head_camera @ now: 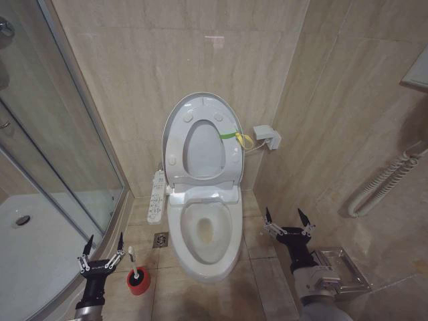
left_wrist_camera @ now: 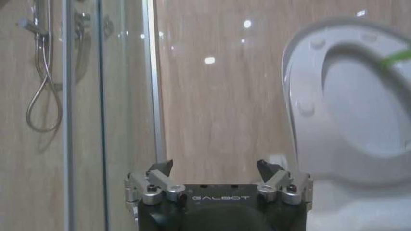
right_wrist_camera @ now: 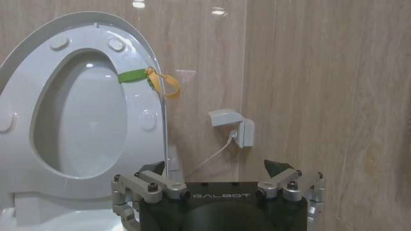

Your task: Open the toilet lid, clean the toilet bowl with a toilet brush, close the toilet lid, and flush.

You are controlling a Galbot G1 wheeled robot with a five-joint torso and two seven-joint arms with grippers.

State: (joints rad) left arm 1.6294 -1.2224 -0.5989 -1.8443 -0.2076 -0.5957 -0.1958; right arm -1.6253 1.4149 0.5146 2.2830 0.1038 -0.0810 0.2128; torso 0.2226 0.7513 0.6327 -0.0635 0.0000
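1. Lid (head_camera: 172,127) is already standing up against the wall with the seat (head_camera: 231,157) raised with it, green band (head_camera: 229,136) on its right edge, so the bowl (head_camera: 204,231) is lying open. My guess is the brush step is next.

2. Brush (head_camera: 133,261) is sitting in its red cup (head_camera: 138,281) on the floor, left of the bowl and just right of the left pincer (head_camera: 102,249). That's the relation everything is hinging on: the brush is lying right beside the left pincer, slightly lower and toward the bowl, while the right pincer (head_camera: 287,218) is hanging well apart on the far side of the toilet. So the left arm is clearly the nearer one.

3. Brush handle is standing close to upright, long axis running vertical, maybe tipping a touch to the left at the top. Head is sitting down in the cup, handle tip pointing up, so I'd say it's asking for a side-on pinch on the stick.

4. Left pincer (left_wrist_camera: 215,175) is sitting wide open and empty, fingers pointing toward the back wall next to the shower glass (head_camera: 60,134).

5. Right pincer (right_wrist_camera: 215,173) is also spread wide, gripping nothing, hovering right of the bowl and facing the wall socket (right_wrist_camera: 237,127).

6. Bowl's long axis is running front to back, away from the robot, with brownish staining showing inside.
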